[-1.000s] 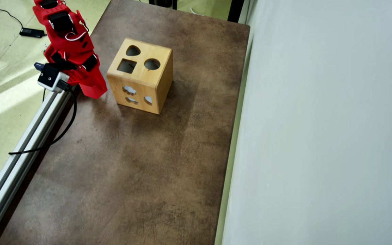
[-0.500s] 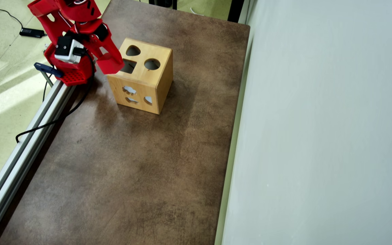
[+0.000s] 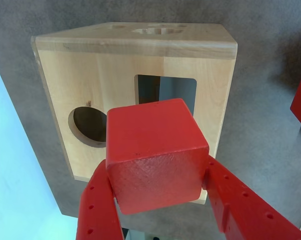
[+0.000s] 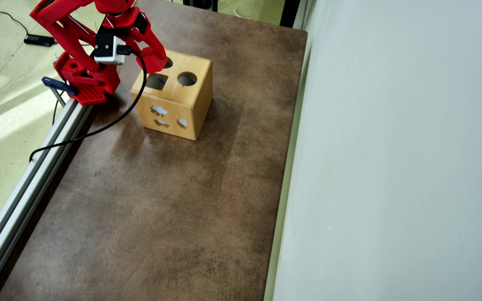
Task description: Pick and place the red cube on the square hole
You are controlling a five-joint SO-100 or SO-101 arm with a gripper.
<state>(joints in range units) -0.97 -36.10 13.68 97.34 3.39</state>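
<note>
In the wrist view my gripper (image 3: 156, 170) is shut on the red cube (image 3: 155, 150), one red finger on each side of it. The cube hangs over the top face of the light wooden box (image 3: 115, 75), just in front of the square hole (image 3: 165, 87) and covering its near edge. The round hole (image 3: 88, 125) lies to the left. In the overhead view the gripper (image 4: 157, 58) is over the box's (image 4: 174, 100) far left corner, near the square hole (image 4: 157, 81). The cube cannot be told apart from the red fingers there.
A round hole (image 4: 187, 78) is beside the square one, and shaped cut-outs (image 4: 159, 110) mark the box's side face. An aluminium rail (image 4: 27, 175) runs along the table's left edge, with a black cable (image 4: 98, 129) trailing over it. A white wall (image 4: 391, 167) borders the right side.
</note>
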